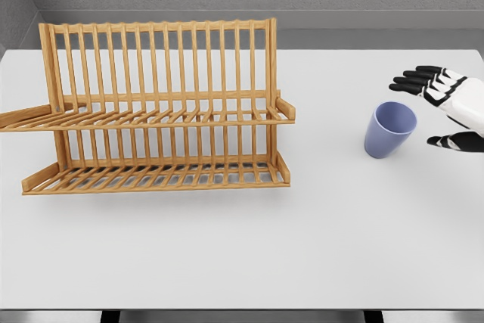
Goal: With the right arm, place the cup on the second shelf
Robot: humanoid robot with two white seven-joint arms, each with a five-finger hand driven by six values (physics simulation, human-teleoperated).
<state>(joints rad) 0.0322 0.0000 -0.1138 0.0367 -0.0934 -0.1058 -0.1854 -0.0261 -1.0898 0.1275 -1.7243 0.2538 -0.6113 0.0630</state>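
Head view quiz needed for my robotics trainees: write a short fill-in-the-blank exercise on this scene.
1. The cup on the white table is coloured ____.
2. The wooden rack has ____ slatted shelves.
3. The cup stands to the ____ of the rack.
4. The right hand beside the cup holds ____.

Missing words: blue; two; right; nothing
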